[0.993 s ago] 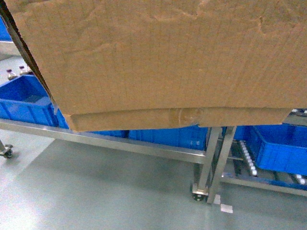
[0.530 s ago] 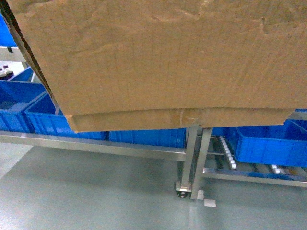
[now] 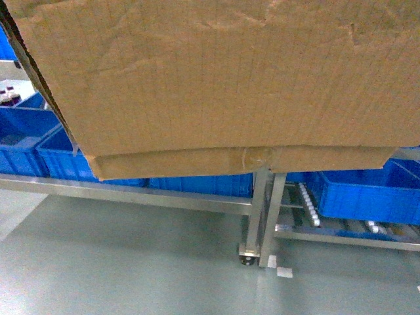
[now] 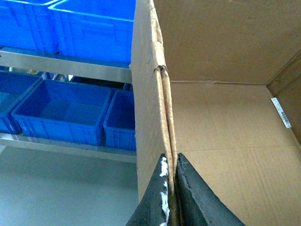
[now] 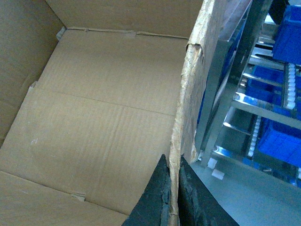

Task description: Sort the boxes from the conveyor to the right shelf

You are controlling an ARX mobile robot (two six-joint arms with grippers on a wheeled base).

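Filling the whole upper part of the head view, the cardboard box (image 3: 216,79) hangs in the air between the two arms, its long axis running left to right and its taped bottom seam facing the camera. Beyond and below it stand steel racks loaded with blue crates (image 3: 357,193); the shelf (image 3: 341,226) with white rollers lies low and to the far right, past the paired upright legs, so the box sits higher than that tier and a little left of it. Judging from this, the coming move is a carry rightward and down onto the rollers, and the right arm is the nearer one to that rack.

The left gripper (image 4: 170,197) is closed tight on the box's left wall, pinching the torn top edge between its dark pads. The right gripper (image 5: 173,197) is likewise clamped on the right wall's ragged edge, with the rack's rollers close beside that wall. Inside, the box looks empty. No conveyor other than the rack's rollers shows in any view.
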